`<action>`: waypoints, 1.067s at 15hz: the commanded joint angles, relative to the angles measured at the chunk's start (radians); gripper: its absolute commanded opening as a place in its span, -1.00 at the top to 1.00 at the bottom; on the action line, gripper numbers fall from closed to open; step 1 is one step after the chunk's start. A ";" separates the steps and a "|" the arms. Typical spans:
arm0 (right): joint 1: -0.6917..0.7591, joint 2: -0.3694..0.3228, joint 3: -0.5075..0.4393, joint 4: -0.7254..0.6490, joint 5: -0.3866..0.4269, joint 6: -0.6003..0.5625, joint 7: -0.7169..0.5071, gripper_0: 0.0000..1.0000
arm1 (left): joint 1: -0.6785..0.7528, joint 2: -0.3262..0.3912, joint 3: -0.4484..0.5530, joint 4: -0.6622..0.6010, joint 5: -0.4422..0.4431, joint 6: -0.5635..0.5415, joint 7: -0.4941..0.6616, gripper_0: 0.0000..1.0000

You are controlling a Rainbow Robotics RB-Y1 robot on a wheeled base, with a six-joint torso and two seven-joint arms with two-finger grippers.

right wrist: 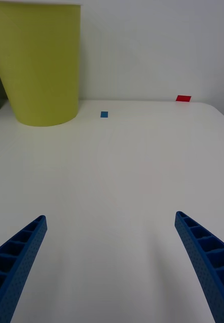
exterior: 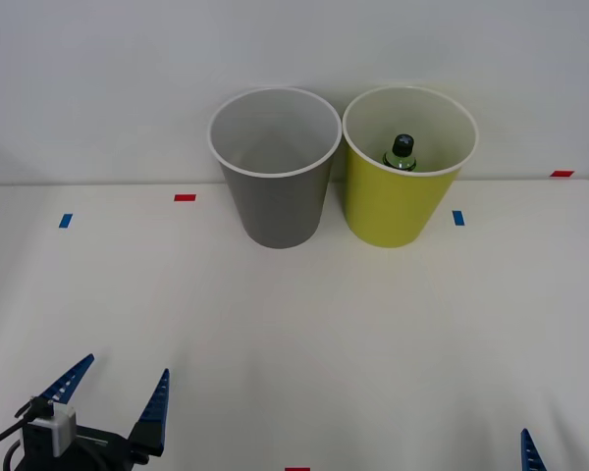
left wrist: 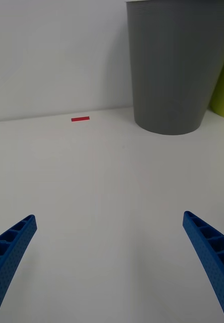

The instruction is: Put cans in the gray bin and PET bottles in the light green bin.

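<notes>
**Operator:** Front view, nearest first: my left gripper [exterior: 118, 390] sits low at the near-left edge of the table [exterior: 294, 334], fingers spread wide and holding nothing. My right gripper [right wrist: 112, 262] is at the near-right corner, also spread and empty.

**Observer:** And beyond them?

**Operator:** Bare tabletop, then the two bins side by side at the far edge, close enough that I can't tell whether they touch. The gray bin [exterior: 275, 191] is on the left, with nothing visible inside. The light green bin [exterior: 402, 196] is on the right, and the PET bottle [exterior: 401, 152] stands inside it, black cap up.

**Observer:** So what could go wrong?

**Operator:** I judge the sorting done. The risk is any needless reach forward: an arm clipping a white rim could tip a bin over or against the wall.
</notes>
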State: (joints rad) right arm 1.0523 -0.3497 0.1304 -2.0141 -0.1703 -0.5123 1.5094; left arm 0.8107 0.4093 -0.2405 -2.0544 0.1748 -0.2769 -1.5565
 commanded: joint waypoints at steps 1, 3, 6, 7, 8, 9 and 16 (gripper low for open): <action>0.000 0.000 0.000 0.000 0.000 0.000 0.000 -0.76 | 0.045 -0.033 0.010 0.031 -0.024 -0.076 0.000 -1.00; 0.000 0.000 0.000 0.000 0.000 0.000 0.000 -0.76 | 0.084 -0.040 0.010 0.031 -0.037 -0.119 0.006 -1.00; 0.000 0.000 0.000 0.000 0.000 0.000 0.000 -0.76 | 0.107 -0.064 0.010 0.062 -0.060 -0.186 0.009 -1.00; 0.000 0.000 0.000 0.000 0.000 0.000 0.000 -0.76 | 0.105 -0.086 0.007 0.097 -0.083 -0.229 0.009 -1.00; 0.000 0.000 0.000 0.000 0.000 0.000 0.000 -0.76 | 0.116 -0.107 0.007 0.114 -0.113 -0.245 0.010 -1.00; 0.000 0.000 0.000 0.000 0.000 0.000 0.000 -0.76 | 0.130 -0.122 0.007 0.122 -0.129 -0.252 0.012 -1.00; 0.000 0.000 0.000 0.000 0.000 0.000 0.000 -0.76 | 0.168 -0.133 0.009 0.126 -0.139 -0.288 0.016 -1.00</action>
State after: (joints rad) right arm 1.0523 -0.3497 0.1304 -2.0141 -0.1703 -0.5123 1.5094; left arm 0.9791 0.2763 -0.2314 -1.9276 0.0359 -0.5627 -1.5403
